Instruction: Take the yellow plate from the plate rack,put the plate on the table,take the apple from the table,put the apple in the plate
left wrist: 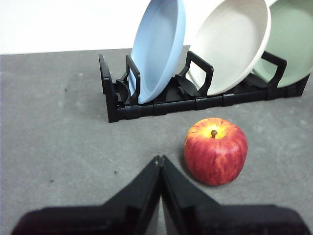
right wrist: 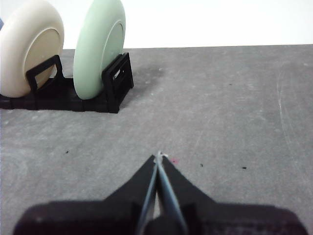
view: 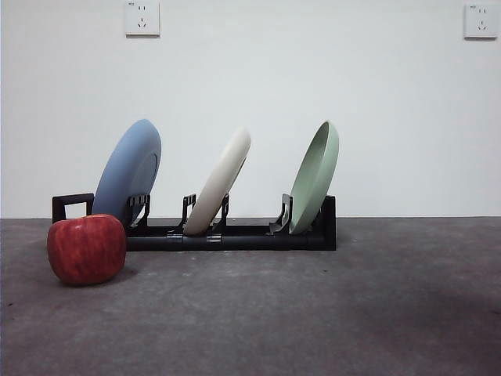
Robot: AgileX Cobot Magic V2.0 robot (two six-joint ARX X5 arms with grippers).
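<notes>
From my remote station, left to right across the front view: the red, faintly streaked apple [view: 86,248] sits on the dark grey, mottled matte table [view: 313,313] at the near left, covering the lower corner of the square loop handle of the long, low black plastic plate rack [view: 235,233]. I cannot tell from this level view whether apple and rack touch; my left wrist camera shows a strip of bare table between them.

Three plates stand tilted in the rack's slots. The matte blue round plate [view: 129,171] is at the handle end, its lower edge hidden behind the prongs. The cream, pale-yellowish round plate [view: 221,182] with its raised rim holds the middle slot, seen nearly edge-on from the front. The pale green round plate [view: 315,176] is at the far end; its upper part is cut off in the left wrist view.

Neither arm shows in the front view. The left gripper [left wrist: 159,159] hangs over bare table near the apple, its two black jaws pressed together on nothing. The right gripper [right wrist: 158,155] sits beyond the rack's green-plate end, jaws likewise closed and empty.

Open table runs wide to the right of the rack and across the whole foreground. Two white wall sockets [view: 142,17] sit high on the wall behind.
</notes>
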